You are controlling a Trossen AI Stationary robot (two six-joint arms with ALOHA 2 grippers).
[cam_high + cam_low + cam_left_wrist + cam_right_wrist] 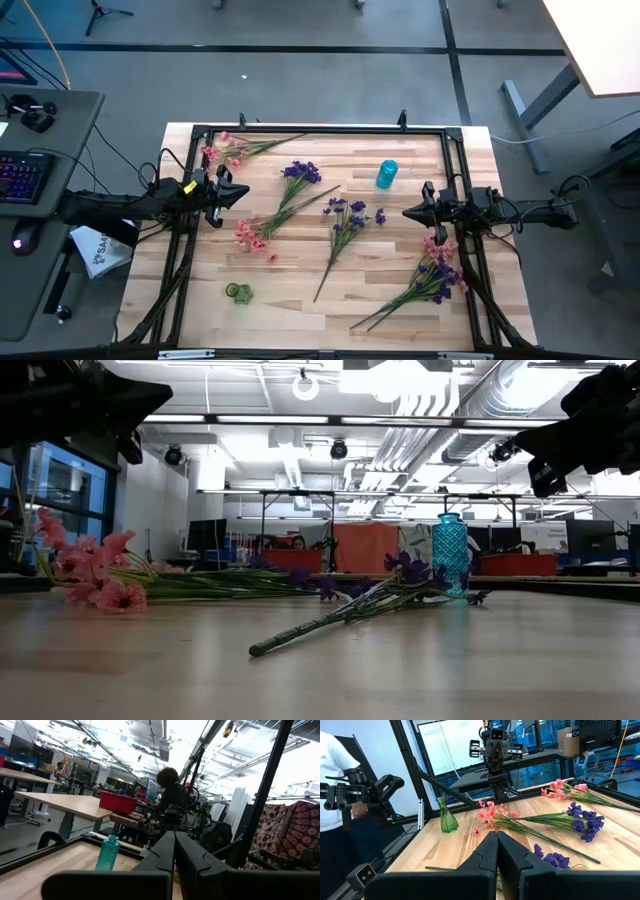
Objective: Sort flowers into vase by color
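Left tool (pixel 243 193) is held above the counter's (pixel 300 300) left edge, fingers pressed together, nothing pinched. Right tool (pixel 408 212) is held above the right edge, likewise pressed together and empty. The flowers (pixel 345 225) are scattered between and around both tools, touched by neither. Stems lie flat, mostly diagonal, blossoms pointing different ways. A blue vase (pixel 387 174) stands near the far edge, a green vase (pixel 238 292) toward the near-left corner. Stem ends near the right corner are hard to separate.
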